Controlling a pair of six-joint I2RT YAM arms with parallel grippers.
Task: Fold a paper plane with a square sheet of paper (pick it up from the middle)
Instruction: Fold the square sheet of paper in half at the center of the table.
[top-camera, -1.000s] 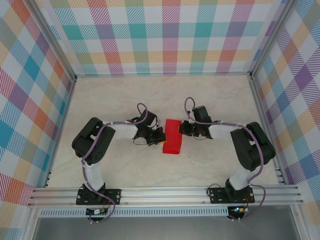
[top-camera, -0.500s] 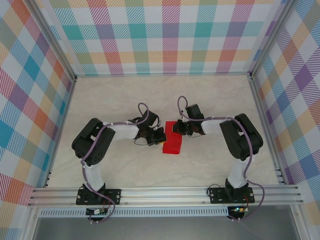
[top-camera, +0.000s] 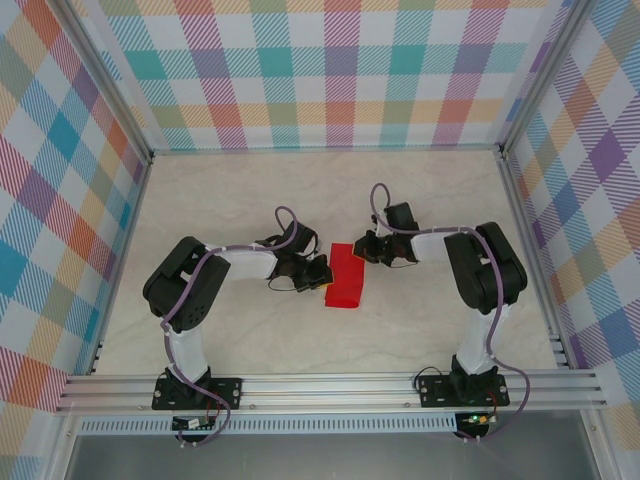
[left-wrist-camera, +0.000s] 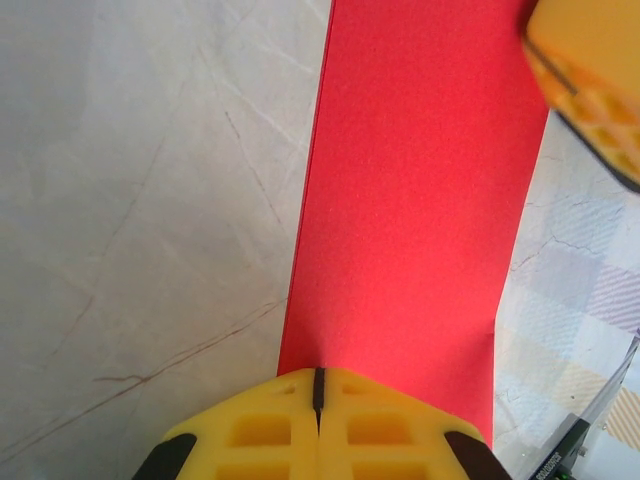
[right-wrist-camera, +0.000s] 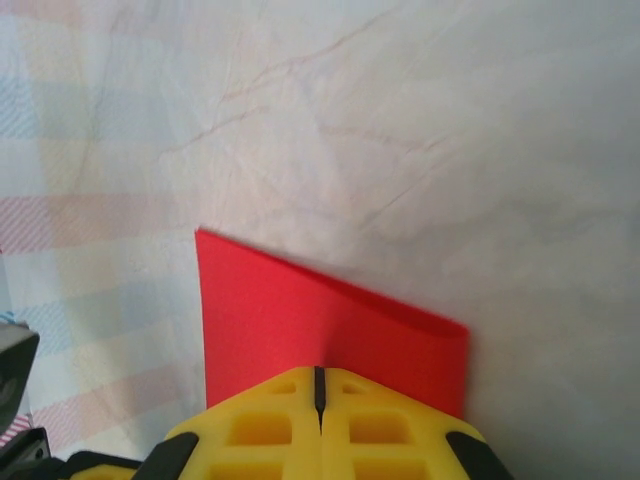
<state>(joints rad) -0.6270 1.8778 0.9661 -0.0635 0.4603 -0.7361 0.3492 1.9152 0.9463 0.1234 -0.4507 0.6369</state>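
The square sheet of paper (top-camera: 346, 285) lies folded into a narrow bright red rectangle in the middle of the table. My left gripper (top-camera: 325, 279) is shut, and its tips rest on the paper's left edge. In the left wrist view the red paper (left-wrist-camera: 420, 200) runs out flat from under the closed yellow fingertips (left-wrist-camera: 318, 385). My right gripper (top-camera: 361, 250) is shut too, and its tips sit on the paper's far right corner. In the right wrist view the paper (right-wrist-camera: 270, 310) shows a faint ridge just ahead of the closed tips (right-wrist-camera: 320, 380).
The pale marbled table (top-camera: 250, 200) is walled by checked panels on three sides. An aluminium rail (top-camera: 330, 390) carries both arm bases along the near edge. One yellow finger of the right gripper (left-wrist-camera: 590, 90) shows at the top right of the left wrist view.
The right gripper swept left over the paper's far end, then drew back right to its far right corner. The left gripper and the paper have stayed put.
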